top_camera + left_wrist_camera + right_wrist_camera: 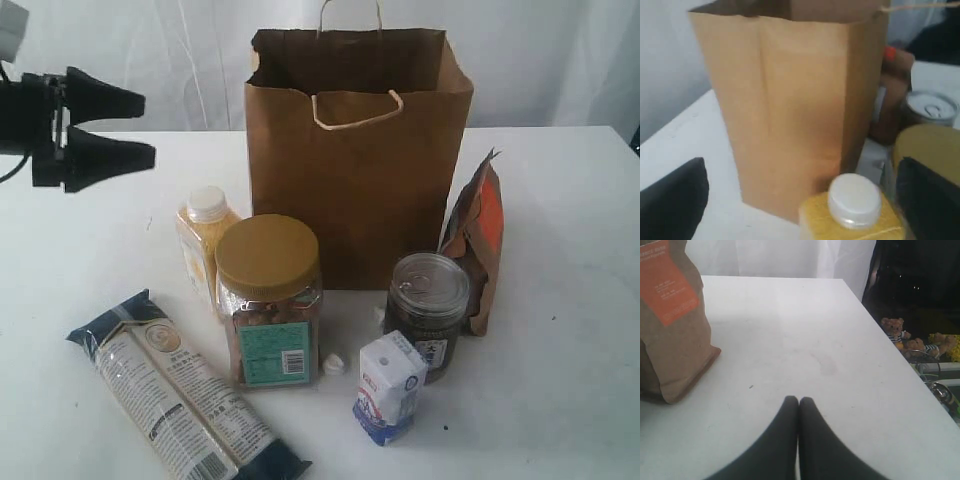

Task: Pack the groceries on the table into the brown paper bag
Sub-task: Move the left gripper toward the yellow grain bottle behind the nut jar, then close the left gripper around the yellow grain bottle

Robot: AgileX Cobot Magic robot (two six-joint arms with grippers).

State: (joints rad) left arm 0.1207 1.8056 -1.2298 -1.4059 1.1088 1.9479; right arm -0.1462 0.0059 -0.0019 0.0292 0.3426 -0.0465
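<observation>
The large flat white worktop [560, 200] carries everything. The tall kraft-brown paper bag [358, 170] with twisted cord handles stands upright at the back middle, mouth open; its thin walls would likely buckle if knocked, so loads should go straight down through the mouth. All six groceries are outside it.

The long dark-blue noodle pack [185, 400] lies flat at the front left; it looks stiff but brittle inside and is best pinched across its middle. The yellow-lidded clear jar [270, 305] stands just in front of the bag; it is probably wide and smooth, so the grip should go across the body below the lid. The orange-brown pouch [478, 240] stands beside the bag's right corner; it looks soft and crushable and is best taken at its folded top. The dark jar with a metal pull-ring lid [428, 310] looks heavy and breakable. The small yellow bottle with a white cap [205, 240] stands left of the big jar; it appears light and narrow, an easy grasp at the shoulder. The blue-white carton [390, 388] stands at the front; it is light, and its walls dent easily.

The left hand [150, 127] hovers over the left of the worktop, spread wide and holding nothing; its wrist view puts the bottle between the fingers, ahead of them and untouched, so that seems the likely first pick. The right hand [799, 400] has its fingers pressed together with nothing between them, poised over bare worktop near the pouch.
</observation>
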